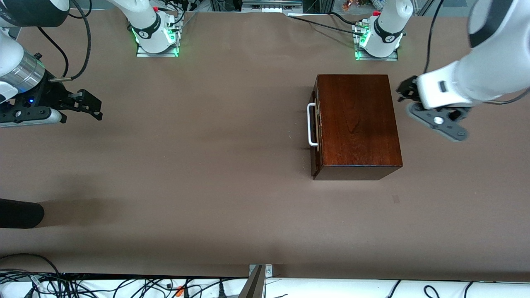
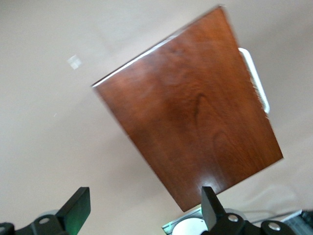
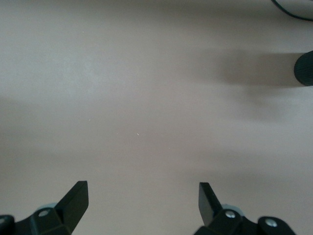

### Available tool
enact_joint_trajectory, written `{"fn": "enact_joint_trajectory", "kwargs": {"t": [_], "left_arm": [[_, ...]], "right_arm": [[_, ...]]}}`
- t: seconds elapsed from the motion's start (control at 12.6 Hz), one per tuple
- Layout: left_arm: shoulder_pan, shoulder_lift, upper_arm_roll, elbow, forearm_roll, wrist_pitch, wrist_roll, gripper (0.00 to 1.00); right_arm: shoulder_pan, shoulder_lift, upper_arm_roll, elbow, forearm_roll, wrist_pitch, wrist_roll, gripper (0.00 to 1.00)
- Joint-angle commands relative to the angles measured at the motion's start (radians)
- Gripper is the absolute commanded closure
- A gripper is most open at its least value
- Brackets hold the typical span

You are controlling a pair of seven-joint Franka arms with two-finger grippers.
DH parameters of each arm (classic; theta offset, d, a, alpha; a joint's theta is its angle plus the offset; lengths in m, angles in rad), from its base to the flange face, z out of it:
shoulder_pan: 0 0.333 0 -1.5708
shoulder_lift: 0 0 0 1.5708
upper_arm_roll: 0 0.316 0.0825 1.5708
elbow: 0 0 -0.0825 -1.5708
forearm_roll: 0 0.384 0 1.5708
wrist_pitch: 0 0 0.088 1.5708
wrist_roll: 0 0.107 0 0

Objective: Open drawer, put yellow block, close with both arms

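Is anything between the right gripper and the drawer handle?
Nothing visible. Only bare table lies between the open right gripper, at the right arm's end, and the white handle on the shut drawer. The open left gripper hangs beside the box's back.

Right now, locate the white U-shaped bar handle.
The white U-shaped bar handle is on the dark reddish-brown wooden box's shut drawer front, facing the right arm's table end.
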State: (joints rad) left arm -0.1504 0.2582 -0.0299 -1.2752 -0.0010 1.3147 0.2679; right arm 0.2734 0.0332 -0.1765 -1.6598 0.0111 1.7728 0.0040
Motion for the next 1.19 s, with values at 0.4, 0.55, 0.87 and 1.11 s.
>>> {"fn": "enact_joint_trajectory", "kwargs": {"t": [0.4,0.55,0.87,1.11], "left_arm": [[0.1,-0.267,0.061,-0.391,-0.019,0.36,-0.299,0.0],[0.173,-0.351,-0.032,-0.496,-0.011,0.399,-0.323,0.0],[0.161,-0.361,-0.018,-0.504,-0.013,0.396,-0.352,0.0],[0.144,-0.361,-0.01,-0.498,-0.01,0.391,-0.357,0.0]], "right_arm": [[-0.011,0.008,0.006,0.018,0.018,0.014,0.01,0.0],[-0.011,0.01,0.006,0.018,0.018,0.014,0.011,0.0],[-0.011,0.01,0.005,0.018,0.018,0.014,0.01,0.0],[-0.011,0.01,0.005,0.018,0.018,0.014,0.01,0.0]]}}
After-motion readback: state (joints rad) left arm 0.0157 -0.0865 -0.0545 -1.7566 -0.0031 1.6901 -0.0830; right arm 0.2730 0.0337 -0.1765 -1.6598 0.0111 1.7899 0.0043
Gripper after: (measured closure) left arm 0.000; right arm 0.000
